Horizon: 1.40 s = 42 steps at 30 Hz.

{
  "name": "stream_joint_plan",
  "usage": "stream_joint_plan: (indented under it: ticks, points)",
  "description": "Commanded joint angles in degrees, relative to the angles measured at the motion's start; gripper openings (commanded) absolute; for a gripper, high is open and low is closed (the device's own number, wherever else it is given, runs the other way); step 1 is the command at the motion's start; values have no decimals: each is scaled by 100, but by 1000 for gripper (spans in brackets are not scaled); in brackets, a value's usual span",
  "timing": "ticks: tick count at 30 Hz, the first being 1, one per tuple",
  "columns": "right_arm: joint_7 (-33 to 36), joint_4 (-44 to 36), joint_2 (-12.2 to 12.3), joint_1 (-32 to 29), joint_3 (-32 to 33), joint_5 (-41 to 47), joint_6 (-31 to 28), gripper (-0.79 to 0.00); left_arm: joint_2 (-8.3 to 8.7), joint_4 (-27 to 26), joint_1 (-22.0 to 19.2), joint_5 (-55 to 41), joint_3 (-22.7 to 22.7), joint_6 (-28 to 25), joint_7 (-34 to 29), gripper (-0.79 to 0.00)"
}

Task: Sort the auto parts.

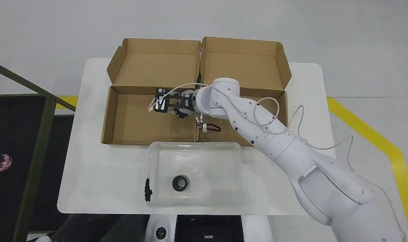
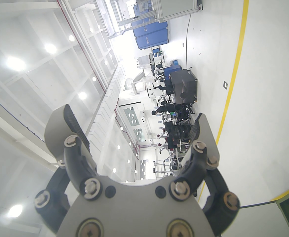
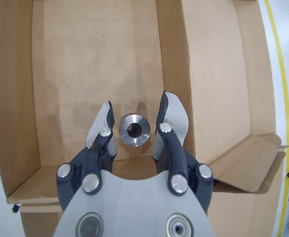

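Holding right gripper (image 3: 137,102) part-open well above metal sleeve inside cardboard box (image 3: 97,38), apparently having set it down; next, backing straight off without nudging it.

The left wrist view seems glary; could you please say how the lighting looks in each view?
Left wrist view: ceiling lamps flare behind the left tool. Right wrist view: even light, a highlight on the metal sleeve, soft shadow beside it. Top view: even light on the table.
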Motion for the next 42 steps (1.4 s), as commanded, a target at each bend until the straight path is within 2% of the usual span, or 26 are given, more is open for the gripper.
stream_joint_plan:
  ticks: [1,15,25,35,42]
  points:
    - [6,-250,62,-95,120,5,-65,-431,0,0,0,0,0,0,0,0]
    - [411,-2798,696,-1677,1168,22,-794,-422,0,0,0,0,0,0,0,0]
    - [618,-3945,967,-2618,1477,10,-1279,-413,0,0,0,0,0,0,0,0]
    - [855,-4593,1147,-3299,1391,-128,-1670,-400,0,0,0,0,0,0,0,0]
    - [921,-4551,1228,-3565,1284,-232,-1769,-394,0,0,0,0,0,0,0,0]
